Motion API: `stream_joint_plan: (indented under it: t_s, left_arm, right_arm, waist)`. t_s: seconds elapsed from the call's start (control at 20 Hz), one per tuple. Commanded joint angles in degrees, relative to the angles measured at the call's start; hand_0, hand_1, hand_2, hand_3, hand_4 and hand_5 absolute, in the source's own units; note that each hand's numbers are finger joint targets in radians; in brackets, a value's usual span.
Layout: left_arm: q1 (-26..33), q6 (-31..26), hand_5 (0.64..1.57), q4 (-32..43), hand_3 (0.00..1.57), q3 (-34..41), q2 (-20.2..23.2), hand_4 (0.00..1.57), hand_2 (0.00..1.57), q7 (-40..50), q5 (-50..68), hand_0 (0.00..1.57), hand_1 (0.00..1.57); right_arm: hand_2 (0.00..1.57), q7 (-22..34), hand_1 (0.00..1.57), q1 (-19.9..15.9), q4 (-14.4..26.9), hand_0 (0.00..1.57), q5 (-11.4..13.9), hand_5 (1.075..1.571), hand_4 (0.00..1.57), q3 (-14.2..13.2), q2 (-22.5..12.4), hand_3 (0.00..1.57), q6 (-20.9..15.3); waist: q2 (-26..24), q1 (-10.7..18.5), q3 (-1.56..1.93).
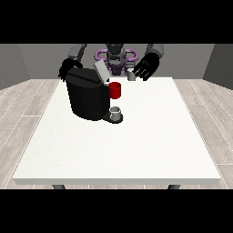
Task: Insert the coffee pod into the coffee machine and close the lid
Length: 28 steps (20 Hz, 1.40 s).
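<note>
The machine (87,98) sits at about ten o'clock from the table's (136,145) centre, its lid (101,72) tilted up so the slot is open. The pod (131,76) is at one o'clock of the machine. The hand at the view's right (145,67) already holds the pod in its fingers. The hand at the view's left (67,68) sits behind the machine; whether it is curled I cannot tell. A red part (115,90) juts over a cup (116,112).

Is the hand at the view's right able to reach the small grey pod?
Yes. The hand at the view's right already holds the pod.
</note>
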Motion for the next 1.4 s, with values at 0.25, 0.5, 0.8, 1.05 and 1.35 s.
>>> stream_joint_plan:
  t_s: [0.25, 0.5, 0.8, 1.05, 1.35]
  left_arm:
    - [-8.1, -1.89, 1.571, 0.73, 1.25, 1.7, 0.88, 0.52, 1.32, 3.29, 0.23, 1.26, 1.26]
    - [-9.06, 0.54, 1.571, 1.55, 1.23, 1.79, 1.24, 0.5, 1.31, 3.89, -1.27, 1.28, 1.28]
    - [-9.26, -0.55, 1.571, 2.21, 1.23, 1.05, 0.15, 0.49, 1.33, 3.25, -1.76, 1.31, 1.31]
    - [-9.99, -1.3, 1.571, 3.62, 1.23, 2.7, 2.17, 0.51, 1.33, 3.18, -1.23, 1.32, 1.32]
    - [-7.24, -0.81, 1.571, 3.39, 1.18, 1.17, -1.13, 0.5, 1.25, 2.31, -2.05, 1.18, 1.18]
  right_arm:
    - [0.0, 2.67, 0.0, -4.52, -1.02, 0.0, 0.3, 1.571, 0.5, -0.29, -0.98, 0.0, -0.38]
    - [0.0, 3.29, 0.0, -5.1, -3.06, 0.0, 0.31, 1.571, 0.48, -0.55, -0.86, 0.0, -1.32]
    - [0.0, 1.0, 0.0, -2.78, -2.79, 0.0, 3.13, 1.571, 0.48, 1.23, 0.7, 0.0, -3.78]
    - [0.0, 1.41, 0.0, -1.97, -3.98, 0.0, 0.05, 1.571, 0.53, 0.12, -1.18, 0.0, 0.32]
    - [0.0, 1.47, 0.0, 0.26, -4.69, 0.0, 0.51, 1.571, 0.5, 0.31, -0.34, 0.0, -1.03]
  waist:
    - [3.97, -2.31, 0.01]
    - [5.16, -3.77, 0.01]
    - [5.42, -3.52, 0.01]
    - [6.55, -5.23, 0.01]
    - [3.65, -3.79, 0.0]
